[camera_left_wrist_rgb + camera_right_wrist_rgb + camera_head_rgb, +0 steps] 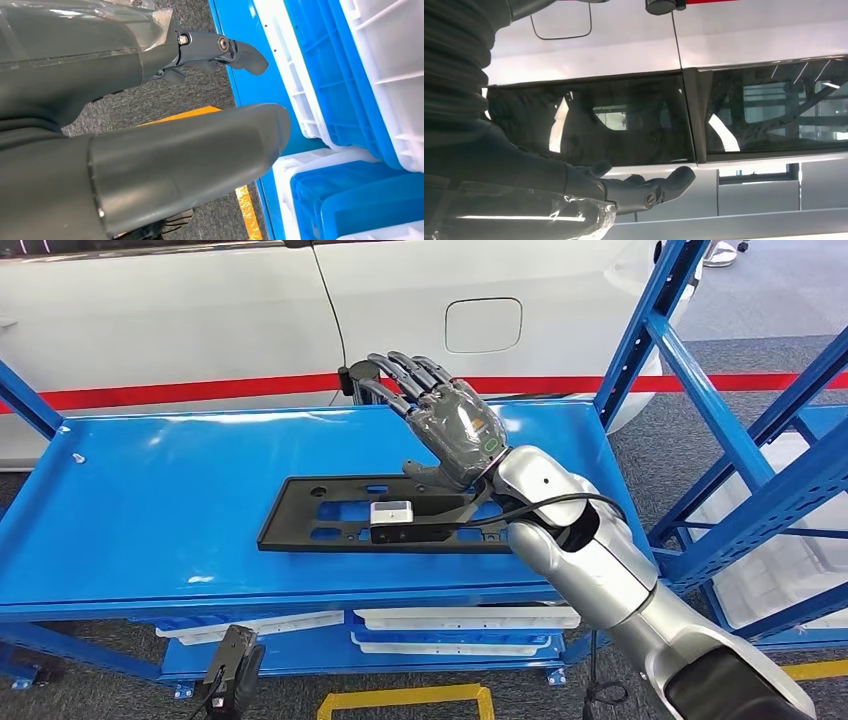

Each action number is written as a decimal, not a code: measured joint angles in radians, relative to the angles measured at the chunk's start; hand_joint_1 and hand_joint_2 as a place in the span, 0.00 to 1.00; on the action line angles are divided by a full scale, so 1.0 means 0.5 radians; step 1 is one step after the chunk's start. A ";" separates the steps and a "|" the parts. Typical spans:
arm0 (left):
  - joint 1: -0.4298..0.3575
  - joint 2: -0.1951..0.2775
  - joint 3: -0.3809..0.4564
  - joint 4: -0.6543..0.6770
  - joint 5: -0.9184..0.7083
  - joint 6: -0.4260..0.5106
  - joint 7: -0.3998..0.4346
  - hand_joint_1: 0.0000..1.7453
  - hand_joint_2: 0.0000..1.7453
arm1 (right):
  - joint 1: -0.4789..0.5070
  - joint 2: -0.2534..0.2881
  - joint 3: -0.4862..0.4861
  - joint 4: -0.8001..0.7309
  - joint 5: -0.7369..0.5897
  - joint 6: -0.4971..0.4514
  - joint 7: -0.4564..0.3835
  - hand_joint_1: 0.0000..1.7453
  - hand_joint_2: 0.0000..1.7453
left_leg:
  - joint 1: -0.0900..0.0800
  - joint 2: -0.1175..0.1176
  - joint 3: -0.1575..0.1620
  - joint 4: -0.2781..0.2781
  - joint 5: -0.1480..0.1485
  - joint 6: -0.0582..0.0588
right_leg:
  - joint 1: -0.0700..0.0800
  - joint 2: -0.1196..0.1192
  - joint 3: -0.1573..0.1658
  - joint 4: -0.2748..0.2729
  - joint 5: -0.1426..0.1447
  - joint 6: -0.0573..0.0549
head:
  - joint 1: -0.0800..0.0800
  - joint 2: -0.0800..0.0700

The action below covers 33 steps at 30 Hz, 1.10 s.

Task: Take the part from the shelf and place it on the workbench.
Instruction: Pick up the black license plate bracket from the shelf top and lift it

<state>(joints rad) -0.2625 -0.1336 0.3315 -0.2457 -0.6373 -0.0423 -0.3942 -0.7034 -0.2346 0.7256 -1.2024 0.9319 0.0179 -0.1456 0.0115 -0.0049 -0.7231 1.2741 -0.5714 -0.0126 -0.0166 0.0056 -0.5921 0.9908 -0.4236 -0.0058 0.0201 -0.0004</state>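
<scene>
The black part point(375, 515) lies flat on the blue surface point(150, 500), near its front edge. The right hand point(450, 425) hovers above the part's right end, fingers spread and holding nothing. Behind the surface stands a white car point(200, 310). The left hand point(215, 50) hangs near the blue bins point(350, 75) below the surface, fingers apart and holding nothing.

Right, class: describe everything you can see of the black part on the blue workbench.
The part is a flat, long, black panel, matte like plastic, with rectangular cut-outs and a round hole near its left end. It lies flat on the workbench, lengthwise across it, toward the right half. The right hand hovers open above its right end, fingers spread, not gripping it; whether the thumb touches it cannot be told. The wrist camera hides part of it.
</scene>
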 joint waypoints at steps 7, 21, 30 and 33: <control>0.002 0.008 -0.002 0.002 0.001 -0.003 0.001 0.00 0.00 | 0.006 -0.001 0.000 0.000 -0.001 -0.001 0.001 0.00 1.00 | -0.001 0.006 0.187 -0.542 0.313 0.033 | 0.010 0.005 0.063 0.007 -0.070 0.057 | 0.000 0.000; 0.013 0.009 -0.035 0.002 0.019 -0.006 -0.002 0.00 0.00 | 0.262 -0.248 -0.065 -0.518 -0.019 0.087 0.080 0.00 1.00 | -0.029 -0.010 0.190 -0.545 0.330 0.074 | 0.011 -0.012 0.081 -0.035 -0.070 0.074 | 0.002 0.000; 0.020 0.006 -0.051 0.002 0.035 -0.003 0.001 0.00 0.00 | 0.459 -0.391 -0.094 -0.847 0.040 0.095 0.139 0.00 1.00 | -0.027 -0.007 0.191 -0.544 0.332 0.078 | 0.012 -0.011 0.083 -0.034 -0.067 0.091 | 0.002 0.000; 0.024 0.001 -0.052 0.002 0.051 -0.001 0.007 0.00 0.00 | 0.577 -0.418 -0.101 -1.009 0.105 0.118 0.193 0.00 1.00 | -0.024 -0.006 0.191 -0.545 0.332 0.078 | 0.015 -0.011 0.083 -0.033 -0.068 0.091 | 0.002 0.000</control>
<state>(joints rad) -0.2506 -0.1329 0.3057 -0.2445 -0.6119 -0.0427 -0.3905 -0.4147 -0.4434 0.6748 -1.7069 0.9843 0.0769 -0.0489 -0.0003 -0.0080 -0.6278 1.0017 -0.4055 0.0263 -0.0092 0.0001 -0.5505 0.9741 -0.4573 0.0395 0.0210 -0.0004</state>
